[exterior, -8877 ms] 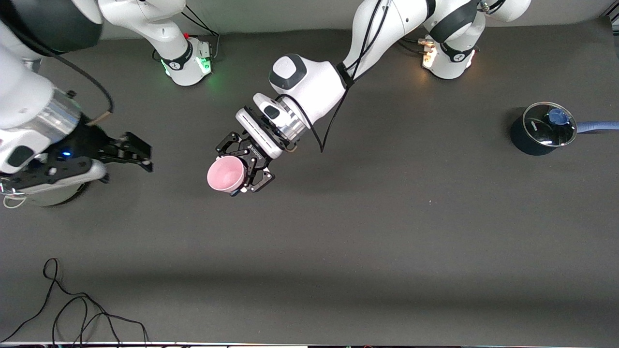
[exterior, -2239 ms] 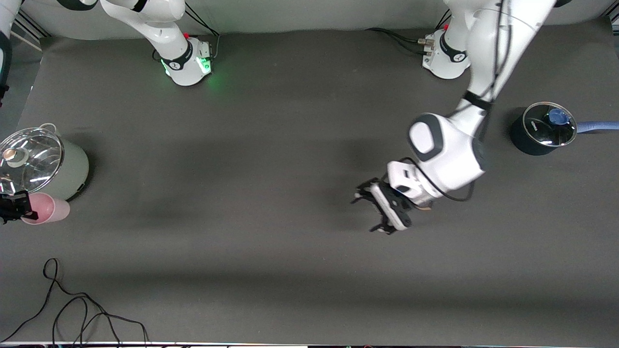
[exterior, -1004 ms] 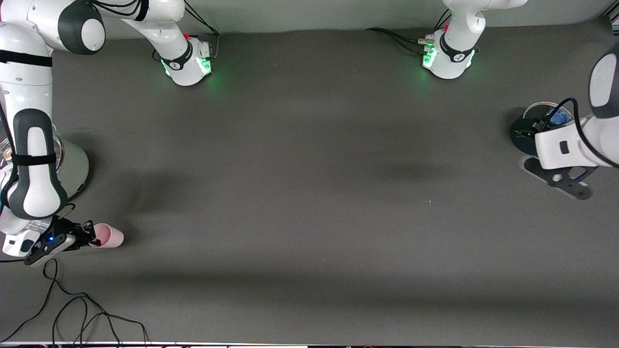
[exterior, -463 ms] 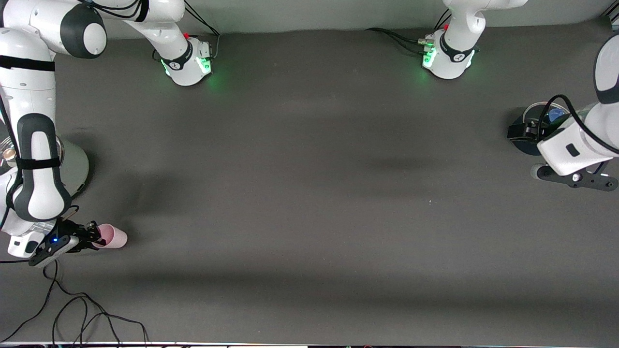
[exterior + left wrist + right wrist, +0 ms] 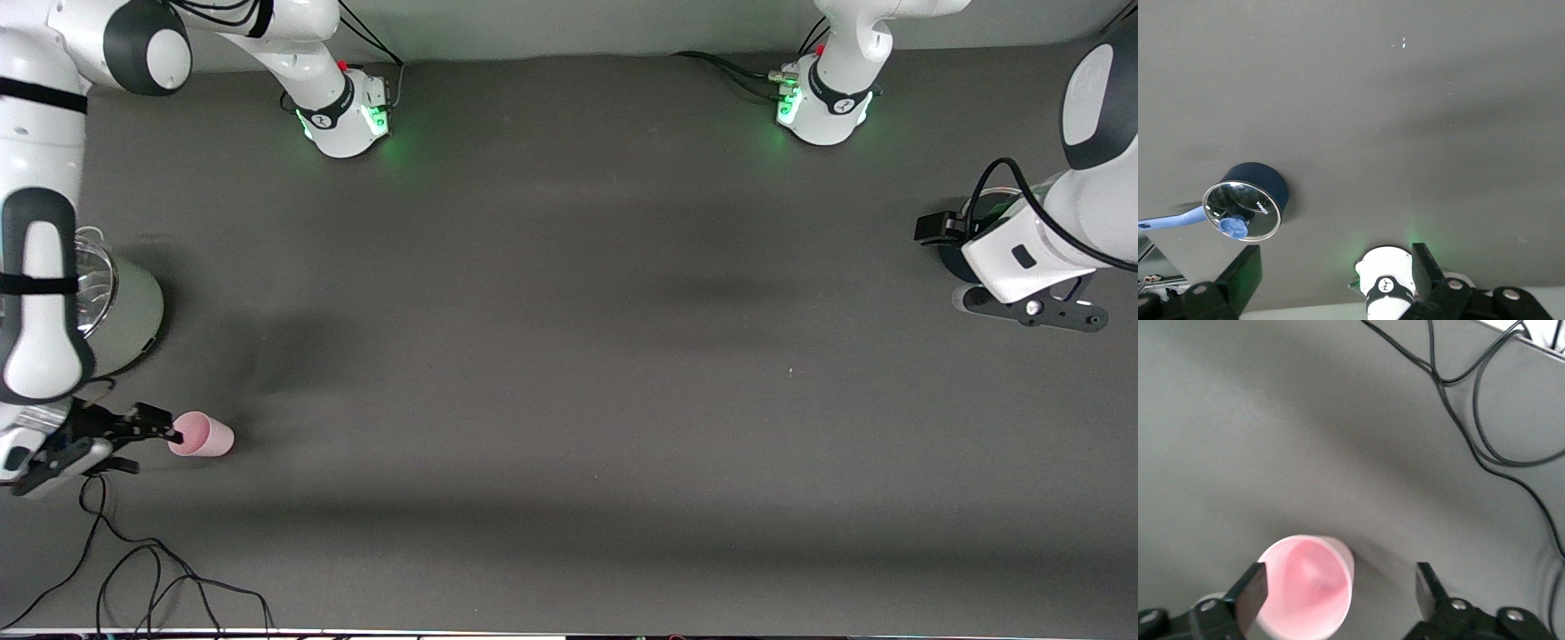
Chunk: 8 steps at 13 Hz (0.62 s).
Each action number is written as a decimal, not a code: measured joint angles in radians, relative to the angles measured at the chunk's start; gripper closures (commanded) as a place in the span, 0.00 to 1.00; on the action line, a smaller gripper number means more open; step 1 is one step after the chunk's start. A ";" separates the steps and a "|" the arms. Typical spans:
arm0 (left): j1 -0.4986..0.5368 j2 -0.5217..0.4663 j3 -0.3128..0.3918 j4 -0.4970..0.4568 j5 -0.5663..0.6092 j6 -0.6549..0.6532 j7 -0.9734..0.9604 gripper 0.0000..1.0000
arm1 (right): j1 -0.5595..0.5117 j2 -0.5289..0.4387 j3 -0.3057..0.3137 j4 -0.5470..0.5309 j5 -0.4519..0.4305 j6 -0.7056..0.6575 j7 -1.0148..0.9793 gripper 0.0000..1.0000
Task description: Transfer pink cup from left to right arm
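While spread, right gripper (image 5: pixel 147 437) beside pink cup (image 5: pixel 203 436)

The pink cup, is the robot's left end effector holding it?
No. The pink cup stands on the table by the right end effector, while the left end effector is open over the blue pot.
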 measured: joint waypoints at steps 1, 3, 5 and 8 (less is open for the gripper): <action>0.011 -0.042 -0.006 -0.068 0.000 0.047 0.000 0.00 | 0.000 -0.047 -0.004 0.006 -0.050 -0.057 0.065 0.00; 0.092 -0.136 -0.078 -0.201 -0.003 0.126 -0.001 0.00 | 0.016 -0.159 -0.005 0.014 -0.157 -0.193 0.226 0.00; 0.157 -0.198 -0.139 -0.277 -0.026 0.183 -0.001 0.00 | 0.071 -0.280 -0.005 0.015 -0.254 -0.336 0.408 0.00; 0.156 -0.215 -0.159 -0.292 -0.032 0.245 -0.003 0.00 | 0.169 -0.433 -0.005 0.006 -0.350 -0.502 0.640 0.00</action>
